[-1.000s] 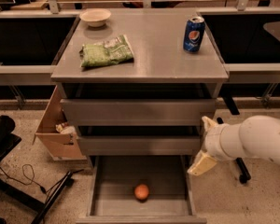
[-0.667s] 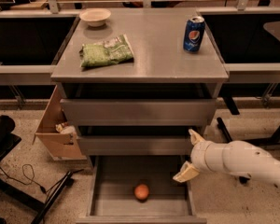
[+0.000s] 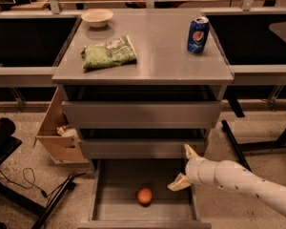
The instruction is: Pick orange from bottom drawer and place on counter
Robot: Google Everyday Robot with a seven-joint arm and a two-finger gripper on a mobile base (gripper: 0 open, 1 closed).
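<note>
The orange point(image 3: 144, 195) lies in the middle of the open bottom drawer point(image 3: 109, 209), a shallow grey tray pulled out at the foot of the cabinet. My gripper point(image 3: 185, 167) is at the drawer's right side, above its floor and to the right of the orange, not touching it. Its two pale fingers point(image 3: 179, 183) are spread apart and hold nothing. My white arm point(image 3: 248, 182) reaches in from the lower right. The counter point(image 3: 152, 56) is the grey metal top of the cabinet.
On the counter are a cream bowl point(image 3: 97, 17) at the back left, a green bag point(image 3: 108, 53) at the left and a blue soda can point(image 3: 198, 34) at the right. The two upper drawers point(image 3: 140, 114) are shut. A cardboard box point(image 3: 57, 132) stands left of the cabinet.
My arm has moved left and down from beside the cabinet. The gripper now sits over the right side of the bottom drawer, closer to the orange. The orange has not moved.
</note>
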